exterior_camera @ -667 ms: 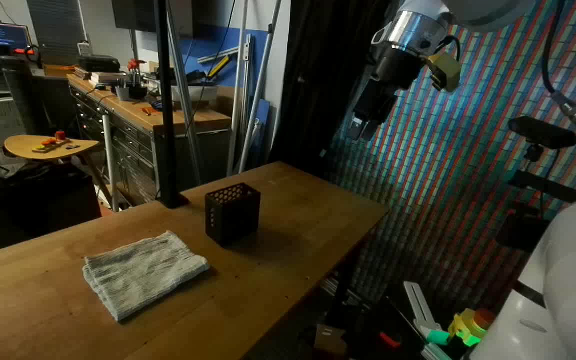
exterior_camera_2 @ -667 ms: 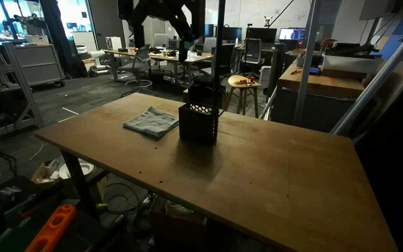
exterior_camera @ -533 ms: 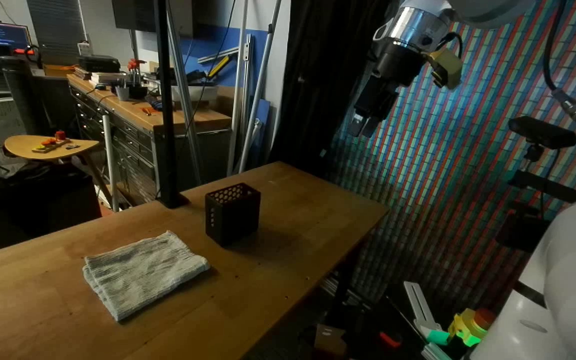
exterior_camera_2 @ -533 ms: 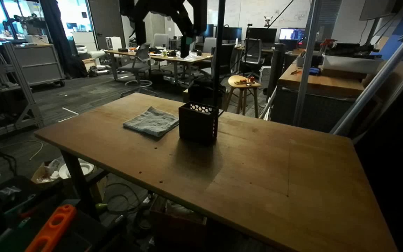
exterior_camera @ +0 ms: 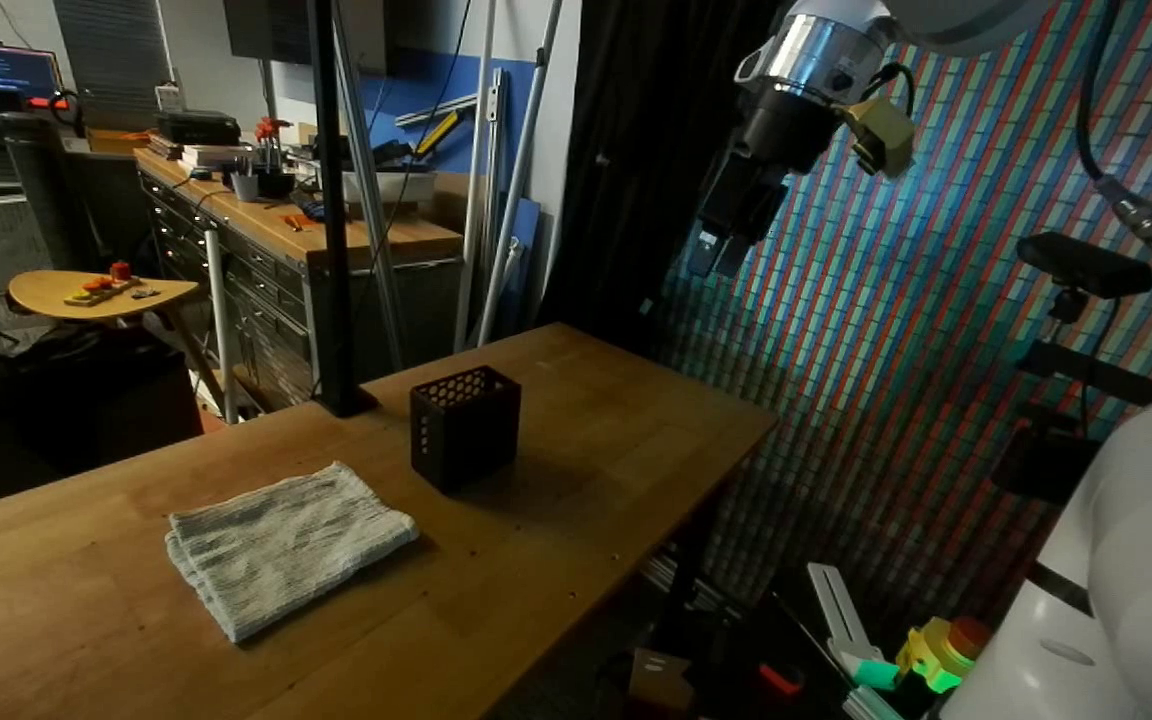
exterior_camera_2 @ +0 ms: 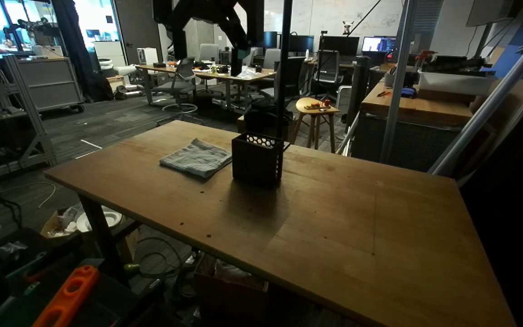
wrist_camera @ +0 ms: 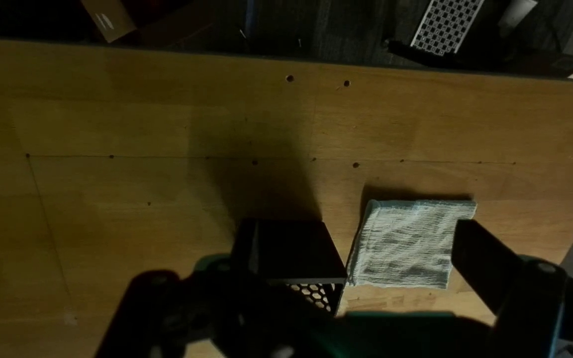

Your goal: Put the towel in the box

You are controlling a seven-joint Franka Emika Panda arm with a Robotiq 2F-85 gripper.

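The gripper (exterior_camera_2: 209, 64) is being held aloft, jaws parted, empty; the towel (wrist_camera: 406, 244) is being noted beside the box (exterior_camera_2: 256, 161). Pre-grasp is being inferred; lowering to the towel is being advised.

Open air is shown between the black two-fingered gripper (exterior_camera_2: 208, 66) and the brown wooden table (exterior_camera_2: 357, 218). In an exterior view, the folded pale-grey cloth towel (exterior_camera: 291, 550) is bordered left and near by bare table surface. On its far right, sideways passage is blocked by the upright black honeycomb-pierced box (exterior_camera: 466, 435), whose open top can be entered from above. At the table's far edge, movement is obstructed by a tall black post (exterior_camera: 333, 220).
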